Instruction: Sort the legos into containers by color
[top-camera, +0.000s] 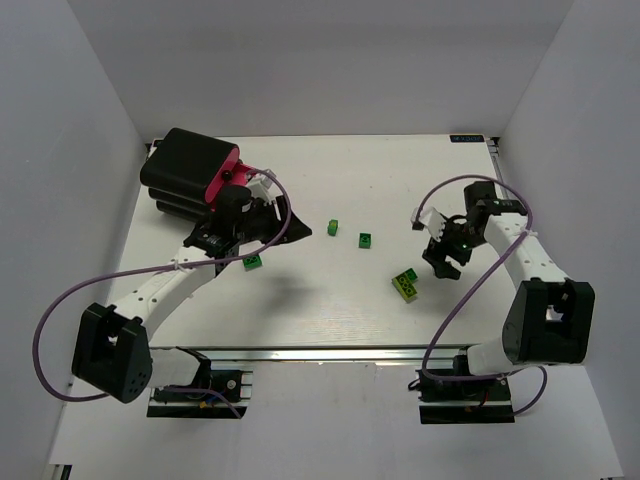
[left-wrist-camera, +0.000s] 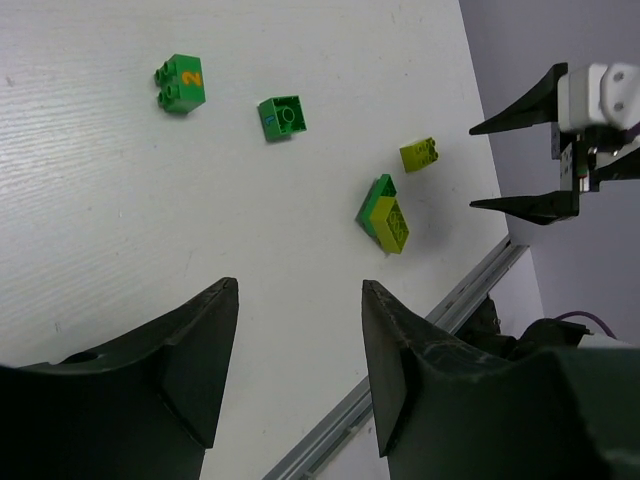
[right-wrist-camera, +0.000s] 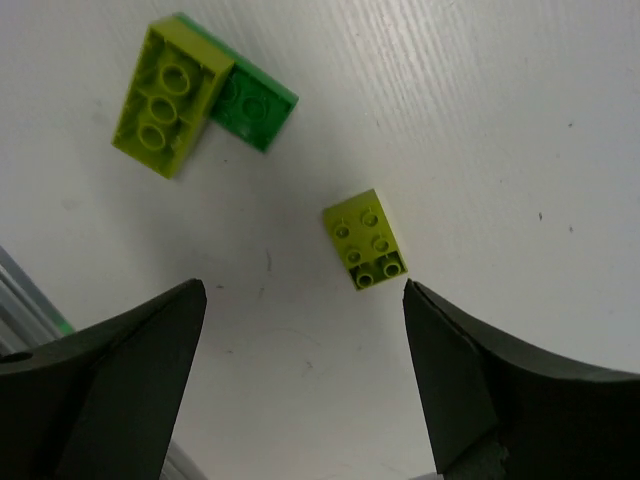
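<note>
1. Containers (top-camera: 185, 165): a black cabinet with magenta drawer fronts at the far-left corner of the table (top-camera: 380, 180). The overhead view does not show what the drawers hold, or whether any stands open. Sorting is judged unfinished, since six legos (top-camera: 366, 240), green and yellow-green, lie loose on the table; no purple one is seen there.
2. Left gripper (left-wrist-camera: 298, 290): just in front of the cabinet, fingers parted, holding and touching nothing.
3. Right gripper (right-wrist-camera: 302, 290): jaws spread wide and empty, poised above the small yellow-green brick (right-wrist-camera: 366, 240).
4. Stacked pair (right-wrist-camera: 170, 95): a yellow-green brick lying across a dark green one, near the right gripper.
5. Two single green bricks (left-wrist-camera: 282, 117): mid-table, between the arms.
6. Lone green brick (top-camera: 253, 262): just beside the left gripper.
</note>
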